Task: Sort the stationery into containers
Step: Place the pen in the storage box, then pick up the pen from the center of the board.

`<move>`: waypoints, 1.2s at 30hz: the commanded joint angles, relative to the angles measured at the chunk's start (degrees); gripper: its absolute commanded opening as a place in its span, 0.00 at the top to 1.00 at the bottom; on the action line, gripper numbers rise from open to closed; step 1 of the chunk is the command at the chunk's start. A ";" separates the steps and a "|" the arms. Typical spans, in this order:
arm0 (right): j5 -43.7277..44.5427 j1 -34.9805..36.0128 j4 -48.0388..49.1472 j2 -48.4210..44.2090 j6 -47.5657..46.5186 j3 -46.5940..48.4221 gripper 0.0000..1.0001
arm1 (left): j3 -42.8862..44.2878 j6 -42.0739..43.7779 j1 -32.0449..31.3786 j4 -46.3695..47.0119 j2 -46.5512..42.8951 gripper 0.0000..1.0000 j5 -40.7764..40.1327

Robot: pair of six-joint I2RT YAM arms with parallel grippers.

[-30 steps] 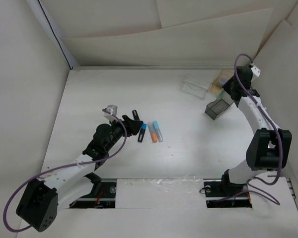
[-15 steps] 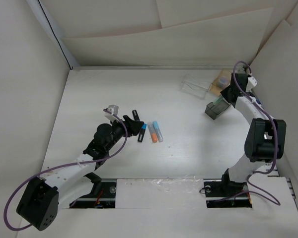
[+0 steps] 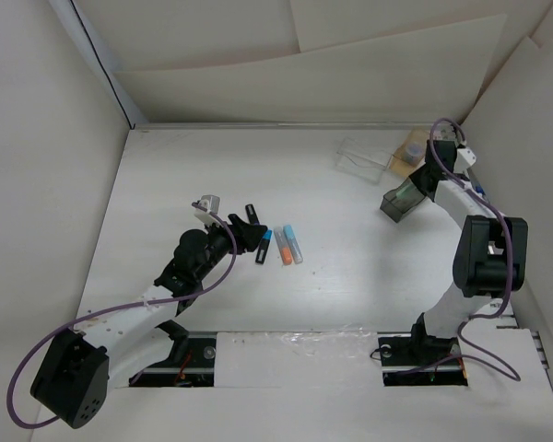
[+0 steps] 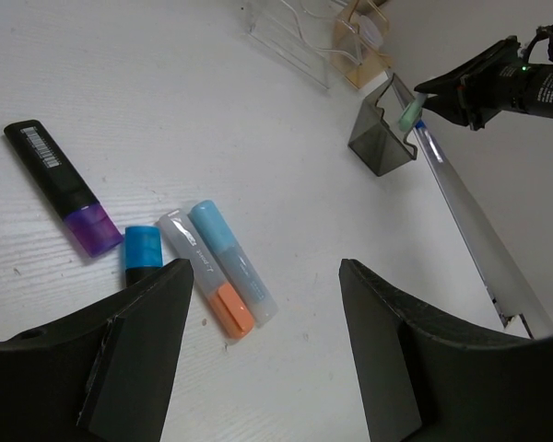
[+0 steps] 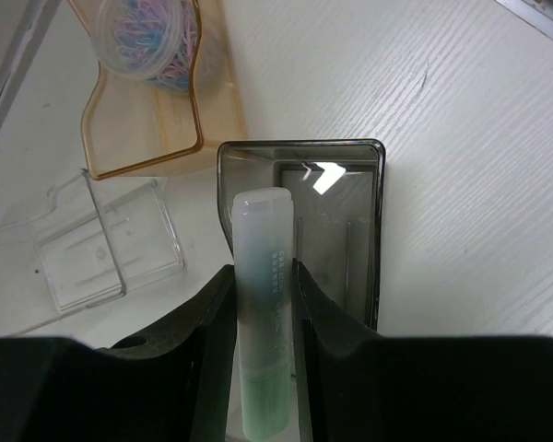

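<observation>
- The right gripper (image 5: 263,276) is clamping a pale marker with a green end (image 5: 264,241) between its two fingers. The pale end is up at the fingertips and the green end is pointing down, away from the gripper.
- The smoky dark grey box (image 5: 376,230) is lying open side up directly below and just ahead of this gripper. The marker's green end is pointing down into the box, and whether it is touching the box cannot be told.
- The tan-orange box (image 5: 147,147) is sitting ahead and to the left of the right gripper, just beside the grey box, and is holding a round tub of coloured bits (image 5: 152,41).
- The clear box (image 5: 106,244) is lying to the left of the gripper, beside the tan-orange one.
- The left gripper (image 4: 263,285) is hovering over the table (image 4: 286,184) with its fingers apart, gripping nothing.
- Just ahead of it, between the fingers, the orange-ended marker (image 4: 207,281) and the light-blue-ended marker (image 4: 232,262) are lying side by side, touching.
- The blue-capped black marker (image 4: 140,249) is lying at the left fingertip, its body partly hidden behind that finger.
- The purple-ended black marker (image 4: 60,180) is lying farther ahead and to the left.
</observation>
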 commanded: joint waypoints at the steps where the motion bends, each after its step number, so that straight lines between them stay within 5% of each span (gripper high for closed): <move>1: 1.82 -0.52 2.68 0.13 0.70 -0.69 0.87 | 2.52 0.18 -0.20 2.85 -0.24 0.38 0.72; 5: 1.82 -0.52 2.68 0.13 0.70 -0.69 0.80 | 2.52 0.18 -0.20 2.85 -0.24 0.38 0.72; 14: 3.05 0.88 2.15 -4.60 -1.92 -0.69 0.25 | 2.52 0.18 -0.20 2.85 -0.24 0.38 0.72; 16: 3.67 2.29 1.54 -5.67 -3.60 -0.17 0.25 | 2.52 0.18 -0.20 2.85 -0.24 0.38 0.72; 20: 1.31 8.87 0.74 -7.86 -9.21 0.46 0.43 | 2.52 0.18 -0.20 2.85 -0.76 0.38 -0.33; 24: -5.54 20.20 1.62 -6.92 -18.25 0.46 0.94 | 1.99 -0.35 -0.20 2.24 -1.38 0.38 -2.44; 25: -7.30 22.57 1.62 -5.94 -19.76 0.46 1.00 | 1.99 -0.35 -0.20 2.24 -1.91 0.38 -3.49; 30: -14.00 36.81 -2.77 0.30 -24.07 2.21 0.99 | 1.47 -0.35 -0.20 0.84 -3.49 0.44 -5.25; 31: -14.00 38.75 -2.77 1.61 -24.60 2.21 0.83 | 1.47 -0.87 -0.20 0.83 -3.49 0.45 -5.25; 36: -7.42 48.24 -4.87 5.40 -25.75 3.53 0.43 | 0.94 -0.88 -0.20 -0.40 -4.11 0.64 -8.23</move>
